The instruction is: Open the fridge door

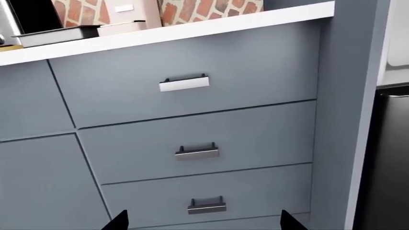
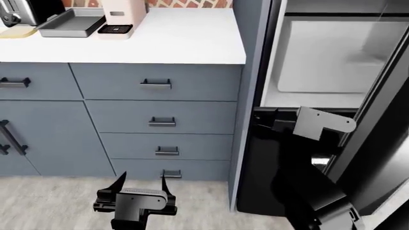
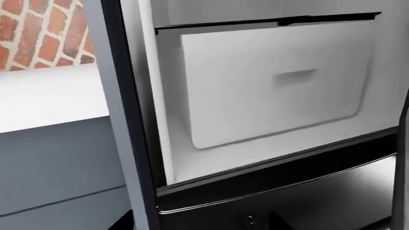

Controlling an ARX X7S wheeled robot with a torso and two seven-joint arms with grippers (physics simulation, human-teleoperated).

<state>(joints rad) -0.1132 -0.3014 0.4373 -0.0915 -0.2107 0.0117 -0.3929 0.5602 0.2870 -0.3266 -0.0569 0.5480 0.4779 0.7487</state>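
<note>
The fridge door [image 2: 383, 129] is a dark glossy panel swung out at the far right of the head view, standing partly open; its handle is out of view. Behind it the white interior shows a pale bin [image 2: 326, 57] [image 3: 275, 81]. My right gripper [image 2: 264, 118] is at the bottom front edge of the open compartment, just above the black lower drawer front [image 2: 265, 167]. It is open and holds nothing, with both fingertips [image 3: 121, 223] low in the right wrist view. My left gripper [image 2: 141, 183] hangs open and holding nothing in front of the bottom cabinet drawers, its fingertips [image 1: 119, 221] spread wide.
A stack of grey-blue cabinet drawers [image 2: 160, 120] [image 1: 191, 148] with small bar handles stands left of the fridge, under a white countertop [image 2: 185, 38]. On the counter are a grey tray [image 2: 70, 24], a pale coffee machine [image 2: 121, 17] and a toaster [image 2: 19, 12]. The floor is light wood.
</note>
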